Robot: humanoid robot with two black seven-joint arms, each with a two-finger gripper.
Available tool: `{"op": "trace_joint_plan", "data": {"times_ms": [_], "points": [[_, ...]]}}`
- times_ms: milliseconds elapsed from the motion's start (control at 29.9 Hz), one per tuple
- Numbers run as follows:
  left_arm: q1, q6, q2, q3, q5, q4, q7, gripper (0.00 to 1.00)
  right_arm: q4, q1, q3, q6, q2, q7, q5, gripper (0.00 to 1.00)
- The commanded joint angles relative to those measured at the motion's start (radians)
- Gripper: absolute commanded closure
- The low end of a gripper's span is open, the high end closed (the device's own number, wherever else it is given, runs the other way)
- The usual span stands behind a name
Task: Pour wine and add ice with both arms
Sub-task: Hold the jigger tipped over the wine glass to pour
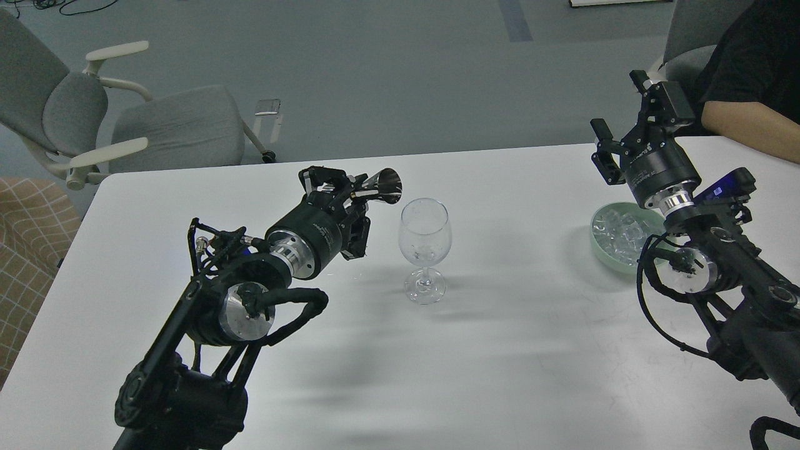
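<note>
A clear stemmed wine glass (pixel 425 250) stands upright near the middle of the white table (pixel 500 350). A little clear wine (pixel 425 254) shows faintly low in its bowl. My left gripper (pixel 351 199) is shut on a small shiny metal measuring cup (pixel 382 184), tipped on its side with its mouth toward the glass, just left of the rim and apart from it. My right gripper (pixel 632 125) is open and empty, raised above the far side of a pale green bowl (pixel 601 240) that holds several clear ice chunks (pixel 619 230).
A person's bare forearm (pixel 750 128) rests on the table's far right corner. Grey office chairs (pixel 169 128) stand behind the table at the left and right. A small dark device with a blue screen (pixel 725 182) shows by my right arm.
</note>
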Motion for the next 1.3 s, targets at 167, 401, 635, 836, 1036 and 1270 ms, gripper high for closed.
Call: {"op": "trace_joint_plan", "data": {"times_ms": [167, 401, 635, 836, 1036, 1270], "points": [[-0.002, 0.0, 0.001, 0.027, 0.072, -0.048, 0.0, 0.94, 0.0, 0.0, 0.0, 0.0, -0.002, 0.0, 0.0, 0.0], [-0.005, 0.0, 0.008, 0.051, 0.138, -0.051, 0.0, 0.94, -0.002, 0.0, 0.0, 0.0, 0.0, 0.0, 0.0, 0.0], [-0.007, -0.005, 0.011, 0.082, 0.253, -0.051, 0.0, 0.94, -0.002, 0.0, 0.0, 0.0, 0.0, 0.0, 0.0, 0.0], [-0.025, -0.009, 0.033, 0.123, 0.362, -0.054, 0.0, 0.93, -0.002, 0.0, 0.0, 0.0, 0.0, 0.0, 0.0, 0.0], [-0.068, -0.014, 0.089, 0.16, 0.431, -0.057, 0.0, 0.93, -0.002, 0.0, -0.002, 0.0, 0.0, 0.0, -0.002, 0.0], [-0.134, -0.055, 0.16, 0.189, 0.486, -0.057, 0.0, 0.93, -0.003, 0.0, -0.002, 0.0, 0.0, 0.0, -0.002, 0.0]]}}
